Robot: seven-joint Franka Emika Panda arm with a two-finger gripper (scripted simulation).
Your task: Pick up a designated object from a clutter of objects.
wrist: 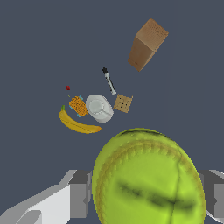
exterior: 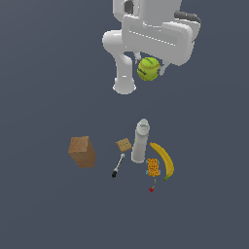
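Observation:
The yellow-green tennis ball (exterior: pixel 148 68) hangs high above the floor, under the white arm. In the wrist view the ball (wrist: pixel 148 179) fills the space between my two grey fingers (wrist: pixel 78 194), which press on its sides. My gripper (exterior: pixel 150 70) is shut on the ball; its fingers are mostly hidden by the ball and hand in the exterior view. The clutter lies far below: brown box (exterior: pixel 81 151), tan cracker (exterior: pixel 124 144), pale grey bottle (exterior: pixel 141 141), marker (exterior: pixel 118 166), banana (exterior: pixel 164 159), orange packet (exterior: pixel 153 167), tiny red item (exterior: pixel 151 189).
The arm's white base (exterior: pixel 124 82) stands on the dark floor behind the clutter. In the wrist view the box (wrist: pixel 147 43), marker (wrist: pixel 109 80), cracker (wrist: pixel 123 103), bottle (wrist: pixel 99 108), packet (wrist: pixel 78 106) and banana (wrist: pixel 78 124) show above the ball in the picture.

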